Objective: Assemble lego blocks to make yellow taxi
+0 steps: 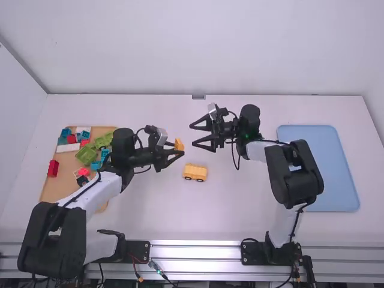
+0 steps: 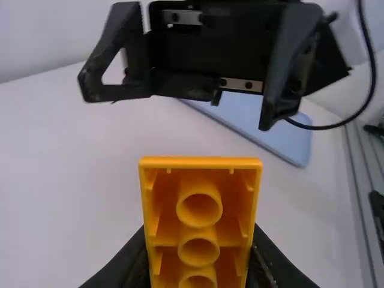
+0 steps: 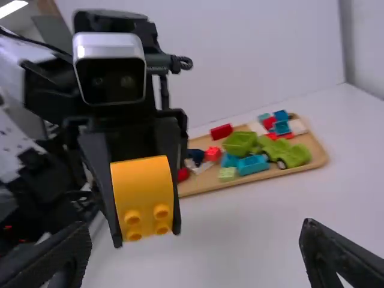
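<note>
Left claw grips a studded yellow plastic block, yet to join the wheeled yellow plastic base nearby, right claw gaping empty

High view: above, behind the arms, looking forward and down, farthest off. Wrist views: close in, facing each other (more or less); left shares blue tray with high, right shares wooden tray.

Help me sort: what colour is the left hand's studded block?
Orange-yellow block, clearest in right wrist view.
</note>
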